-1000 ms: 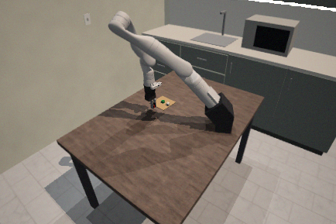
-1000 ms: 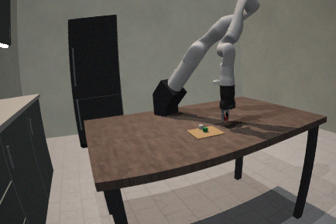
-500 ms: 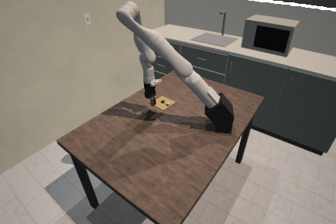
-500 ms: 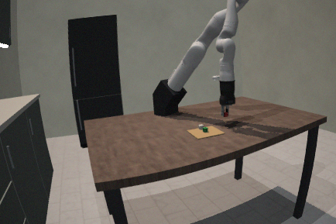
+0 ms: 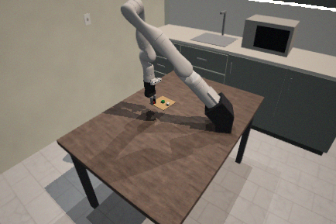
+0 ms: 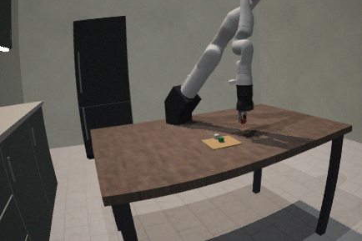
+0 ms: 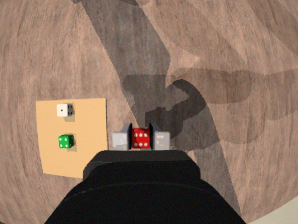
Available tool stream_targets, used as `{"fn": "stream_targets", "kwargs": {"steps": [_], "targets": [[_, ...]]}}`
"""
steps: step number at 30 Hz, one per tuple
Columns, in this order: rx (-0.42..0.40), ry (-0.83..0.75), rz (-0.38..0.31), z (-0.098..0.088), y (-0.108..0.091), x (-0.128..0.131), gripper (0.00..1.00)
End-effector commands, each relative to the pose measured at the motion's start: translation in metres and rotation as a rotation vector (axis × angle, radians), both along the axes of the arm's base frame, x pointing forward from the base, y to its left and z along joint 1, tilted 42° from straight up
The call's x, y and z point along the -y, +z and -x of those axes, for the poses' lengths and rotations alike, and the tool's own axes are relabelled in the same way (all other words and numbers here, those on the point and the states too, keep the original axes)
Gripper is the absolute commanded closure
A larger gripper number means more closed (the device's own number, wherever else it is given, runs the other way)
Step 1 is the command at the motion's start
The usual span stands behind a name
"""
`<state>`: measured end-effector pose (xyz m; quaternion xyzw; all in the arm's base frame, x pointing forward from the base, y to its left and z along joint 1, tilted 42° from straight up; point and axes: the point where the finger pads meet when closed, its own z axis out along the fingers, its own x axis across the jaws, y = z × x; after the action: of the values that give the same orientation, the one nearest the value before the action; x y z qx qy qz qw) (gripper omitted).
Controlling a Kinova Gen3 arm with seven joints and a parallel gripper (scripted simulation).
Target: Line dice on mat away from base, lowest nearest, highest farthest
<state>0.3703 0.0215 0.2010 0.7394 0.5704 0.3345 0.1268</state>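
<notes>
Jaws of the gripper [image 7: 140,139] stand partly closed, pinching the red die [image 7: 140,137] above the table [image 6: 167,165], just right of the mat [image 7: 83,143] in the wrist view. Green die [image 7: 65,140] and white die [image 7: 64,110] sit on the mat.

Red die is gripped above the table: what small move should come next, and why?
Probably carry the red die sideways toward the mat, staying raised. The gripper is shut on it beside the mat's edge, over bare wood, while the green die and white die already sit on the mat.
</notes>
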Motion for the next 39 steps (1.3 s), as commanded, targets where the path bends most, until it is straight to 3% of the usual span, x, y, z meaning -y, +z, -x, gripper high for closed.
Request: {"fn": "stream_targets", "kwargs": {"steps": [1,39], "targets": [[0.011,0.003,-0.002,-0.002,0.005,0.0,0.6],[0.014,0.003,-0.004,0.014,0.025,0.005,0.6]]}}
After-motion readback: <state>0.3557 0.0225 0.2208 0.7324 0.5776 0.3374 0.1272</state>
